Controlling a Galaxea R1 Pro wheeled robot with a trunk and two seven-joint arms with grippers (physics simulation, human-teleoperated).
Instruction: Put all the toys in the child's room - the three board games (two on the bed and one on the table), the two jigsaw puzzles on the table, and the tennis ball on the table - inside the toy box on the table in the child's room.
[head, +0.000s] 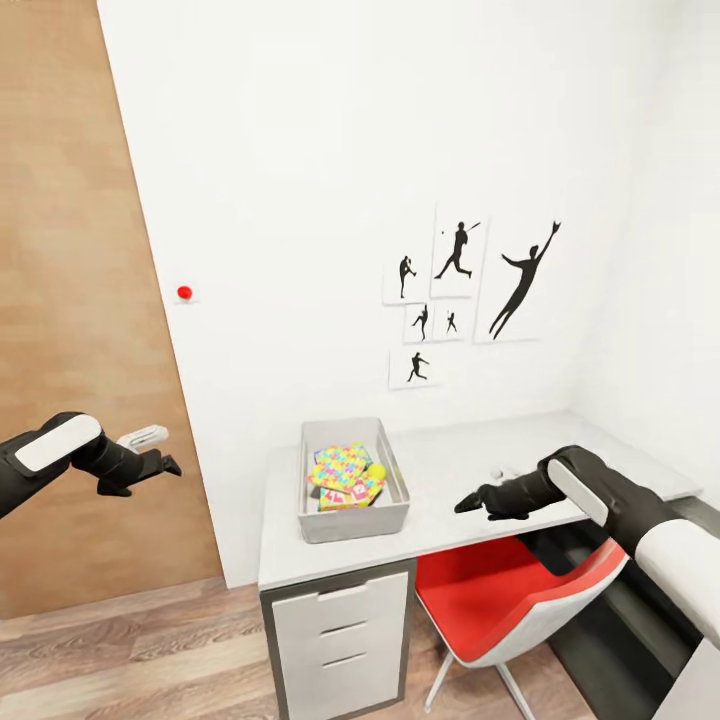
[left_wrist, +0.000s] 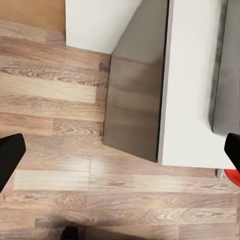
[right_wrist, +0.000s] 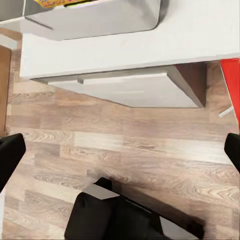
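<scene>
Head view: toy box (head: 352, 520) was seen on the white table (head: 470, 470), lower centre of frame, with jigsaw puzzles (head: 342, 468) and a yellow-green tennis ball (head: 377, 471) already inside. Left gripper (head: 165, 465) was held at mid-left, off the table edge; right gripper (head: 470, 503) was held in front of the table, right of the box. Both were spread wide and empty, as shown by fingertips at opposite edges of each wrist view.

No board game was clearly made out in the box, so the bed items were judged outstanding. For the step in hand, arms are best kept tucked while the base is turned away, so the red chair (head: 505, 600) and drawer unit (head: 340, 630) are cleared.

Box contents were partly hidden by its near wall; a red-patterned item under the puzzles could not be identified. Bed was outside the frame.
</scene>
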